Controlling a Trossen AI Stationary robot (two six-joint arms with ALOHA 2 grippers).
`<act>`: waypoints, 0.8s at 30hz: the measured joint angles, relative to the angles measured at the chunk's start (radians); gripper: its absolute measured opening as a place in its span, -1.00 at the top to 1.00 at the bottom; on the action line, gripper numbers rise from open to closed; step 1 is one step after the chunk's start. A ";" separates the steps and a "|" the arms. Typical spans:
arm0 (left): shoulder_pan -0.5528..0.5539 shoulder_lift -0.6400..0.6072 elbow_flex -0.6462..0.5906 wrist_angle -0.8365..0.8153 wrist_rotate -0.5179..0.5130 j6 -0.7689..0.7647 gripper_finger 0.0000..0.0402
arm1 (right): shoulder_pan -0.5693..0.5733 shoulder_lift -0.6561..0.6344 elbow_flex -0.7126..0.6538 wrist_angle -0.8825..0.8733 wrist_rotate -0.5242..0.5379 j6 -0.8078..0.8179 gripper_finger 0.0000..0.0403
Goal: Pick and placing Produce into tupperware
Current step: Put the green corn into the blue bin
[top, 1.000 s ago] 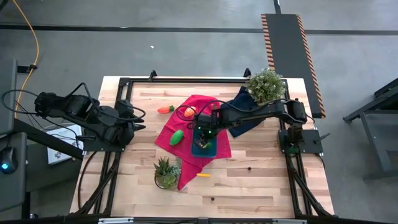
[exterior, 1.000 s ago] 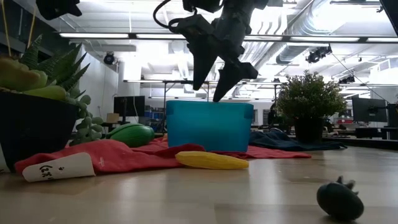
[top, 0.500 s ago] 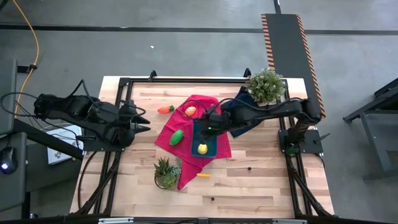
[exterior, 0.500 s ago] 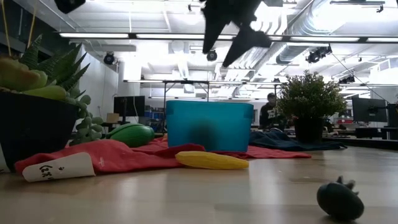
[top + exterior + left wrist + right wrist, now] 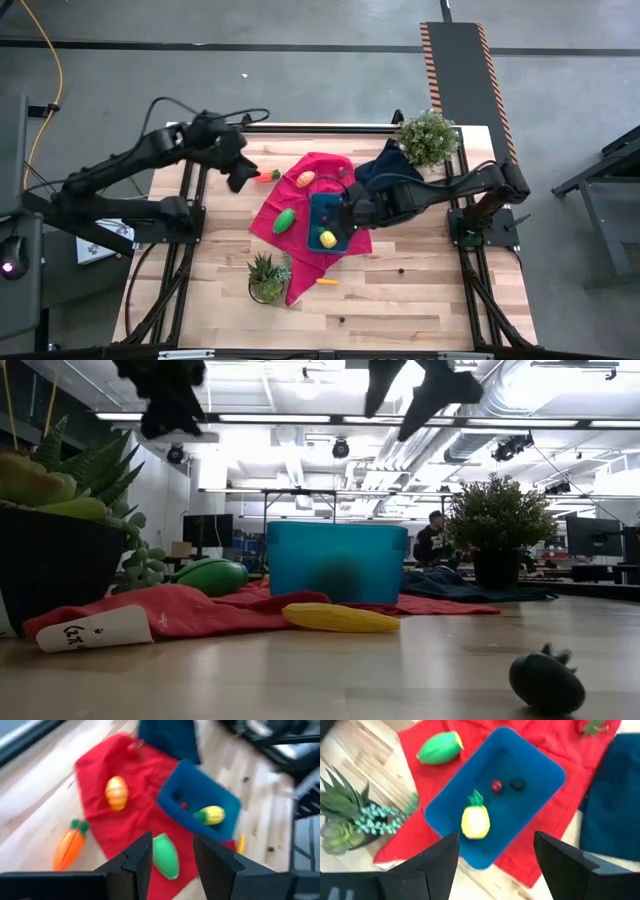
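Observation:
The teal tupperware [image 5: 318, 205] [image 5: 335, 560] [image 5: 535, 765] stands on a red cloth and holds a yellow pineapple toy [image 5: 326, 239] [image 5: 476, 820] and two tiny pieces [image 5: 496, 786]. My right gripper [image 5: 347, 211] [image 5: 495, 862] hangs open high above the tub's right side. My left gripper [image 5: 240, 176] [image 5: 172, 862] hovers open above the table, just left of an orange carrot [image 5: 265, 175] [image 5: 67, 847]. A yellow-orange fruit [image 5: 306, 179] [image 5: 116, 792] and a green one [image 5: 285, 220] [image 5: 166, 856] lie on the cloth. A yellow piece [image 5: 326, 282] [image 5: 340, 618] lies on the bare wood.
The red cloth [image 5: 300, 200] spreads under the tub; a navy cloth [image 5: 385, 170] lies to its right. One potted plant [image 5: 267, 275] stands near the near edge, another [image 5: 427, 137] at the far right corner. A dark object [image 5: 545, 682] lies near the low camera.
My right gripper has risen from just above the tub and drifted toward the table's right; the pineapple, hidden under it before, now shows lying in the tub. My left arm has swung up from the table's left edge, toward the far side and right, to the carrot.

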State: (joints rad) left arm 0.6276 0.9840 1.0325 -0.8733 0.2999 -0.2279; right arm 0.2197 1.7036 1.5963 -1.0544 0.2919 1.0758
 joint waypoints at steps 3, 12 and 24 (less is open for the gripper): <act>0.015 0.081 0.000 -0.019 0.020 -0.009 0.36 | 0.038 0.001 0.000 -0.052 0.047 0.031 -0.23; -0.064 0.180 0.000 -0.022 -0.086 -0.090 0.36 | 0.132 0.001 0.000 -0.233 0.094 0.069 -0.23; -0.235 0.193 0.000 0.015 -0.346 -0.334 0.36 | 0.161 -0.135 -0.160 -0.304 0.092 -0.017 -0.23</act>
State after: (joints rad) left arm 0.3922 1.1770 1.0324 -0.8582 -0.0458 -0.5617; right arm 0.3809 1.5685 1.4366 -1.3587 0.3838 1.0587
